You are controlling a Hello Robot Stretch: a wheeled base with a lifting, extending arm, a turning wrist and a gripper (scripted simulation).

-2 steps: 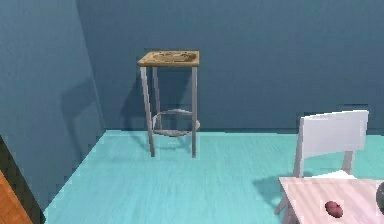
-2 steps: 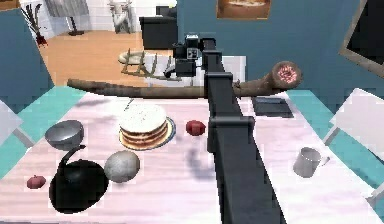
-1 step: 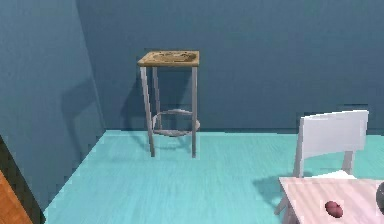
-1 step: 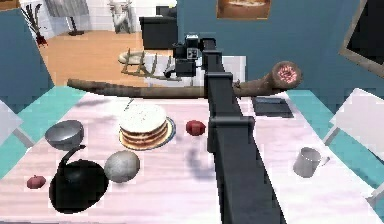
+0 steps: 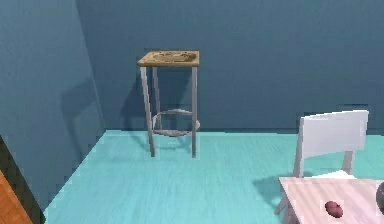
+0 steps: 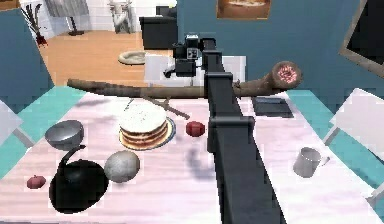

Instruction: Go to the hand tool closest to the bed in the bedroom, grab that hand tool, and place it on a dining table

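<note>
The arm (image 6: 228, 130) is reaching out across a table (image 6: 170, 185) laid with food and dishes. The pincer (image 6: 183, 66) is hanging at the arm's far end, near the table's far edge.

Judging from that, the fetching part of the task is probably done. The robot seems to be working on the last step, setting the tool down on a dining table. Whether that step is finished cannot be told. A long brown branch (image 6: 120, 90) and a white chair back (image 6: 160, 68) are lying at or behind the pincer's fingers. So I cannot tell whether the pincer is holding anything, and its grip cannot be read either.

Where the tool is I cannot tell. None of the small shapes around the pincer is clear enough to name as a hand tool.

Nearer on the table a cake (image 6: 143, 125) is sitting beside an apple (image 6: 195, 128). A bowl (image 6: 63, 132) and a black vase (image 6: 78, 185) are standing toward the arm side view's left, and a mug (image 6: 307, 160) toward its right. Ahead, a stool (image 5: 172, 60) is standing in a blue corner, and a chair (image 5: 335, 135) is waiting by the table's corner.

No writing is legible anywhere. The white squares (image 6: 208, 43) at the arm's end are carrying black marks, but these are patterns, not words.
</note>
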